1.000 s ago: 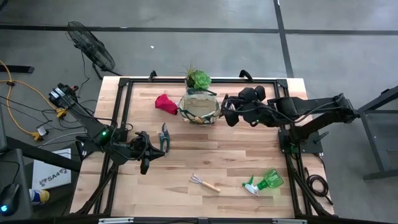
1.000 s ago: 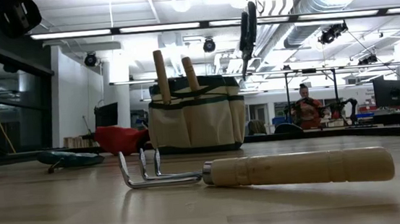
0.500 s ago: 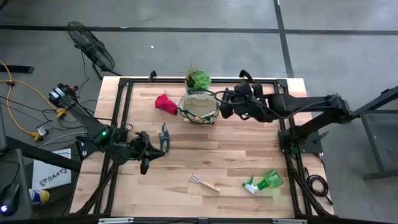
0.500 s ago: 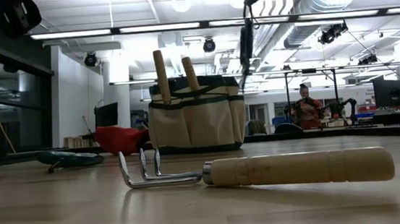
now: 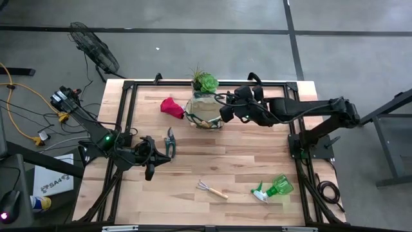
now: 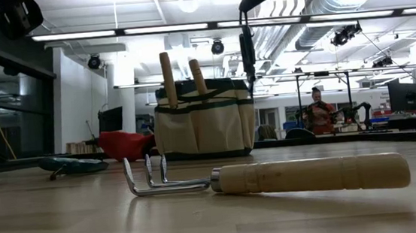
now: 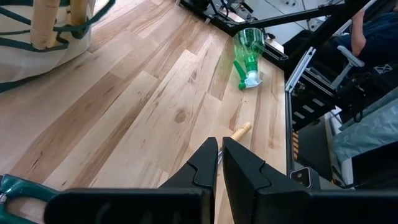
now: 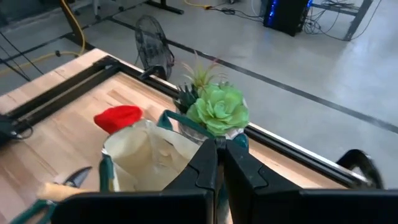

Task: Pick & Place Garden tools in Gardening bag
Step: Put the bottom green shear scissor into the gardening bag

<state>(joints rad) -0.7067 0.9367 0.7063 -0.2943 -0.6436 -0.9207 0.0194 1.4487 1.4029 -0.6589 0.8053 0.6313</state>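
The gardening bag (image 5: 206, 111) stands at the table's far middle, and two wooden handles (image 6: 168, 78) stick up out of it. My right gripper (image 5: 225, 113) is over the bag's right rim, shut and empty. My left gripper (image 5: 158, 159) is shut and empty, well above the table's left side. Pruning shears (image 5: 169, 142) lie beside it. A red glove (image 5: 172, 106) lies left of the bag. A hand rake (image 5: 212, 189) and a green spray bottle (image 5: 273, 189) lie near the front edge. My right gripper has nothing between its two fingers, pointing more sideways than down. The shears lie on the table. They are left of the bag in the low view.
A green succulent (image 5: 205, 82) in a pot stands right behind the bag. A dark metal frame (image 5: 129, 87) runs round the tabletop. Bare wood lies between the bag and the rake. A person (image 6: 317, 111) sits in the room beyond the table.
My right gripper has gone toward the table's left edge, toward the bag, with nothing held. It now stands over the bag's right rim.
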